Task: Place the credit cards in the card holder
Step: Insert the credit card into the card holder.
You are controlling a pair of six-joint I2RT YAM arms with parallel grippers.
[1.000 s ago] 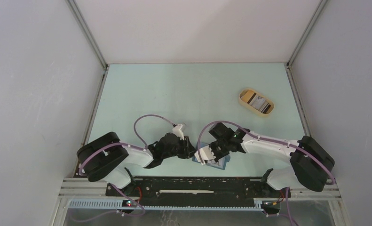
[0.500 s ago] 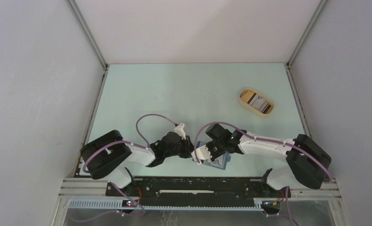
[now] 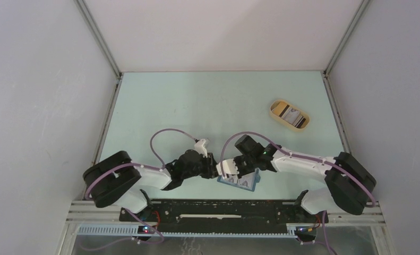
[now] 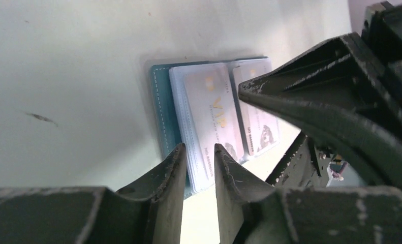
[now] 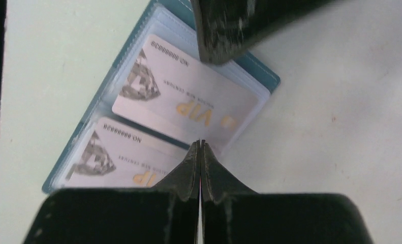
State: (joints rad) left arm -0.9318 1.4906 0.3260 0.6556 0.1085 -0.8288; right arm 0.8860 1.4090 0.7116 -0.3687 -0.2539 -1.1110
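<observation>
Two credit cards (image 5: 188, 96), likely stiff and slick, sit in the soft card holder (image 4: 160, 117); grip an edge. Left pincer (image 4: 199, 151) narrowly apart; right pincer (image 5: 201, 146) together.

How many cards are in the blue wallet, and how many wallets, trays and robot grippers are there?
Teal-blue folding wallet: 1
Whitish-grey VIP cards in its pockets: 2
Tan oval tray: 1
Black two-finger grippers: 2, the left gripper and the right gripper
Total: 6
</observation>
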